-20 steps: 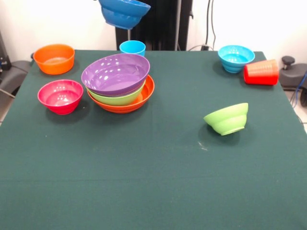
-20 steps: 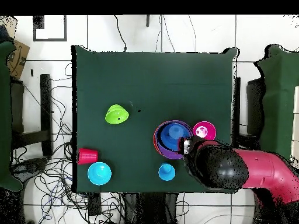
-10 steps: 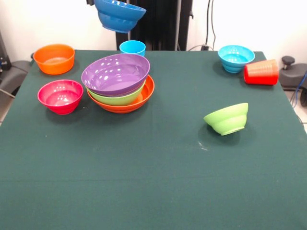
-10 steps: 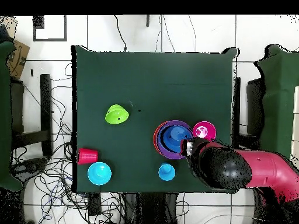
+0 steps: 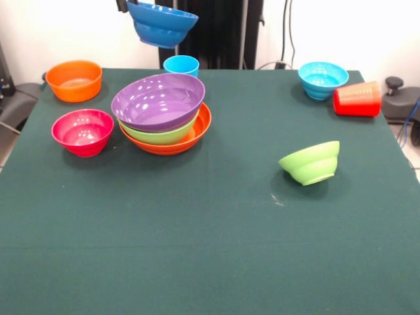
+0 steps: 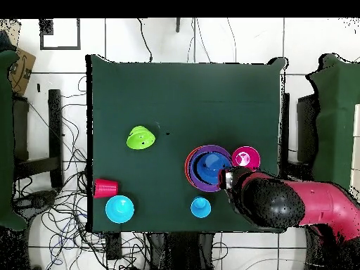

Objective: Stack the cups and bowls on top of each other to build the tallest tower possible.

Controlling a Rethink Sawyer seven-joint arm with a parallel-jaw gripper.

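Carrying step: dark blue bowl (image 5: 163, 24) held aloft above the tower (image 5: 161, 113) of 3 nested bowls, jaws evidently clamped on its rim. Next: lower squarely into purple bowl (image 5: 157, 101), then release.

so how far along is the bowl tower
Done: the wide purple plastic bowl sits nested on lime green and orange ones. In hand: the dark blue bowl hangs above that pile. Left: the magenta bowl, small orange bowl, tilted green bowl, light blue bowl and both cups.
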